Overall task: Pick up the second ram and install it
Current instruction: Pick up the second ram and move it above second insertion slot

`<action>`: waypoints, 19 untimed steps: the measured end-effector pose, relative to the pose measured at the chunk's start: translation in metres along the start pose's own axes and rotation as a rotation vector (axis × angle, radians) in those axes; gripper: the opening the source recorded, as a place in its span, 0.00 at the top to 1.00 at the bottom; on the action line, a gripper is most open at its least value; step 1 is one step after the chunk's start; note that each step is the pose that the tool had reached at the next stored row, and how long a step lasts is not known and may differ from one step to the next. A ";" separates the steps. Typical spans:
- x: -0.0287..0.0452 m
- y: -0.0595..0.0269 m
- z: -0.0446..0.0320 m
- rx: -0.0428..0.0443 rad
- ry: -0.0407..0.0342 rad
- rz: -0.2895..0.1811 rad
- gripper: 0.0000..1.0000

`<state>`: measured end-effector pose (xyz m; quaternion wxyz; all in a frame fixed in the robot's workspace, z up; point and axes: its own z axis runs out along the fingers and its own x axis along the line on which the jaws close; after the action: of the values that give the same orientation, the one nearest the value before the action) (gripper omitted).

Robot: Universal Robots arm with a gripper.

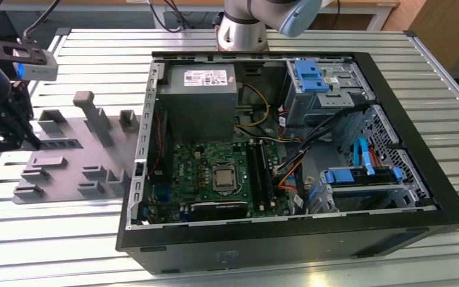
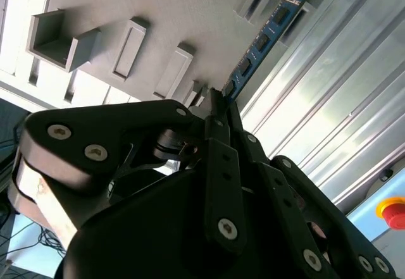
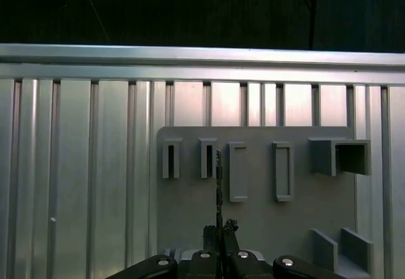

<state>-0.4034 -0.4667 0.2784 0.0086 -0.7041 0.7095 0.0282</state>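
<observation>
The ram (image 2: 262,38) is clamped at one end between the claw's (image 2: 218,100) drawn-in fingers, and the rest of the board is seen sticking straight out beyond the fingertips. In the first wrist view the ram (image 3: 218,184) is shown edge-on as a thin line running out from the claw (image 3: 220,229), over the grey holder plate (image 3: 253,219) and between two of its slotted blocks. Whether its far end touches the plate cannot be told. In the exterior view the claw (image 1: 22,141) is found above the end of the plate (image 1: 70,161) nearest the counter's (image 1: 94,60) edge at the exterior view's left. The plate is laid flat on the ribbed metal counter, just beside an open computer case (image 1: 421,185), which is set at the counter's middle and reaches towards the edge at the exterior view's right. Inside the case a green motherboard (image 1: 201,170) is laid, with long black slots (image 1: 257,173) beside the processor socket (image 1: 224,177). A red button (image 2: 393,212) is seen past the counter's edge in the second wrist view.
</observation>
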 end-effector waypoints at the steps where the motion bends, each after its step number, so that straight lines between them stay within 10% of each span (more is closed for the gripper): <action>1: 0.0000 0.0000 -0.0006 0.0002 -0.0002 0.000 0.86; 19: -0.0020 0.0010 -0.0387 0.0003 -0.0003 0.000 0.86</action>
<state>-0.4034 -0.4667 0.3172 0.0088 -0.7041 0.7095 0.0282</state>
